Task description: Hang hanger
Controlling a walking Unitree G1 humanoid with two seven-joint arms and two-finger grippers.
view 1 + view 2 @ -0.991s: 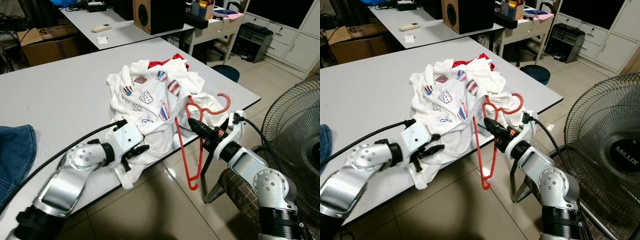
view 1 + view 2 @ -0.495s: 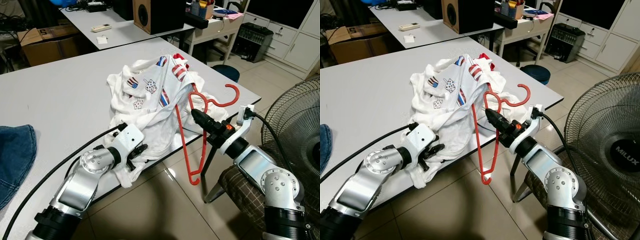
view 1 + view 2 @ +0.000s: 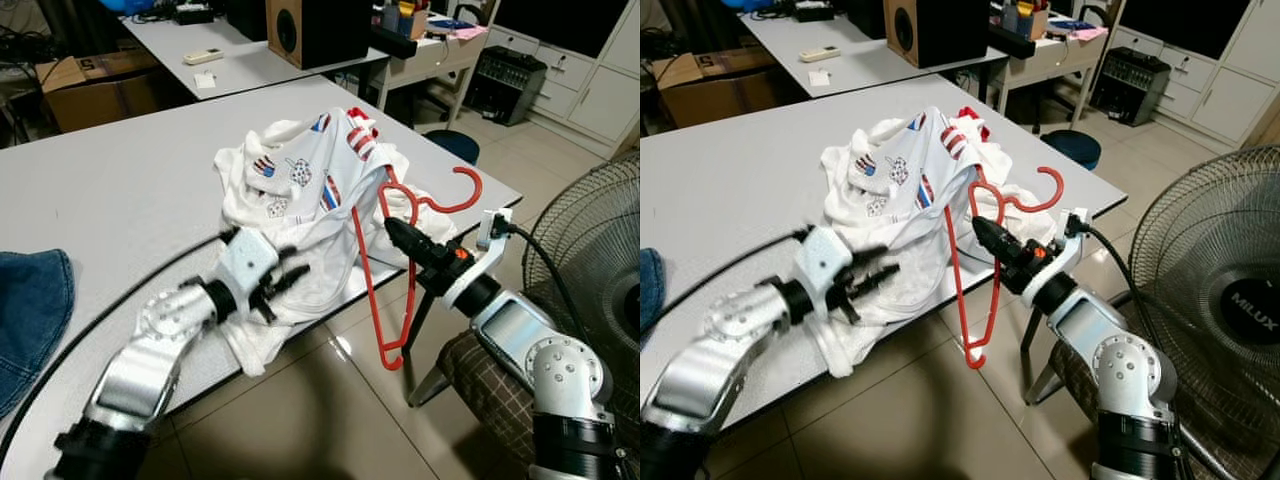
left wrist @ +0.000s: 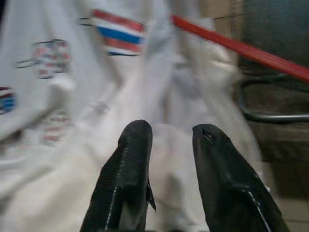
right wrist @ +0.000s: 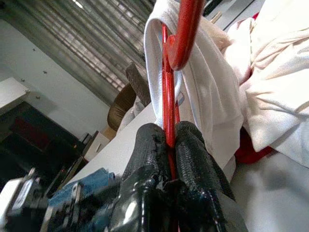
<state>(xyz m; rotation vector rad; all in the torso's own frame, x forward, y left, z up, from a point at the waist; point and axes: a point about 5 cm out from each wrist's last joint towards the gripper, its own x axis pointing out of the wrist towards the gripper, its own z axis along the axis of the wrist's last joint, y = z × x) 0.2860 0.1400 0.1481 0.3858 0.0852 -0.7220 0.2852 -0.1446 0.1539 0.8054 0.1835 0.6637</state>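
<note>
Right gripper (image 3: 392, 229): fingers clamped on the red hanger (image 3: 385, 290).
Left gripper (image 3: 296, 277): fingers narrowly parted, empty, at the white shirt (image 3: 300, 195).
Progress: hanger partly threaded; hanging not yet done.

We're looking at two silver arms with round, screw-dotted joints, a thick black cable trailing off each. The left hand (image 3: 288, 282) and right hand (image 3: 392, 230) each carry two long black fingers (image 4: 126, 169) on white mounts.
</note>
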